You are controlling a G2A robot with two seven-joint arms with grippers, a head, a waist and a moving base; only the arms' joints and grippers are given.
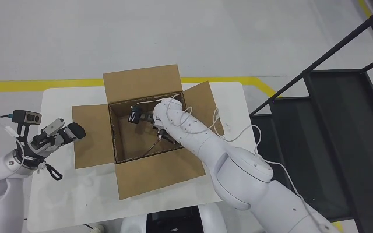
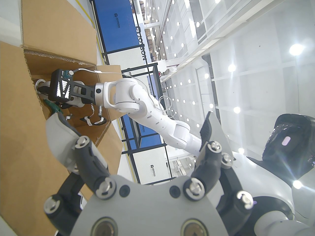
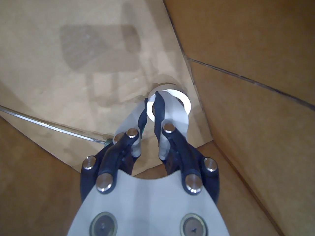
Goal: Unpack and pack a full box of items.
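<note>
An open cardboard box [image 1: 93, 137] stands on the white table [image 1: 70, 192] with its flaps spread. My right arm [image 1: 186, 131] goes down into it. Inside, near a corner of the box floor, lies a white tape roll [image 3: 183, 100]; my right gripper [image 3: 151, 110] is shut on its rim. The roll [image 2: 39, 84] also shows past the box wall from the left wrist. My left gripper [image 1: 65, 129] hovers over the box's left flap, open with nothing in it [image 2: 134, 133].
A screwdriver with a thin metal shaft [image 3: 49, 126] and a green handle [image 2: 55, 106] lies on the box floor beside the right gripper. Black metal stairs [image 1: 326, 128] rise to the right of the table. Bare table shows in front of the left flap.
</note>
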